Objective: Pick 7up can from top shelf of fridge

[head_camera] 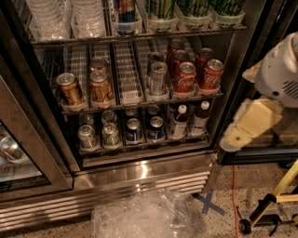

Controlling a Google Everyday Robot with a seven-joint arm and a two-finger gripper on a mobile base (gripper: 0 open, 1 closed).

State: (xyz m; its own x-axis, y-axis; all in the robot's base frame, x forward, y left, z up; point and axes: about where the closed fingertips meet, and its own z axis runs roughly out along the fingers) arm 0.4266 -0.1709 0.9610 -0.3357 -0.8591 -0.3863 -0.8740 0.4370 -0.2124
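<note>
7up can (161,8), steadied upright in top shelf (93,41) cup; tool (242,130) moving outside fridge (139,171), lower right, grip state untellable.

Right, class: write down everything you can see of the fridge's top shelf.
The top shelf is a metal rack with a thin steel front rail, cut off by the picture's upper edge. Whitish translucent plastic cups stand on it: stacked ones at the left, one holding a blue-and-red can, then three holding green cans, of which only the lower parts show. The gripper is off to the right, outside the fridge and below shelf level, touching nothing on it.
</note>
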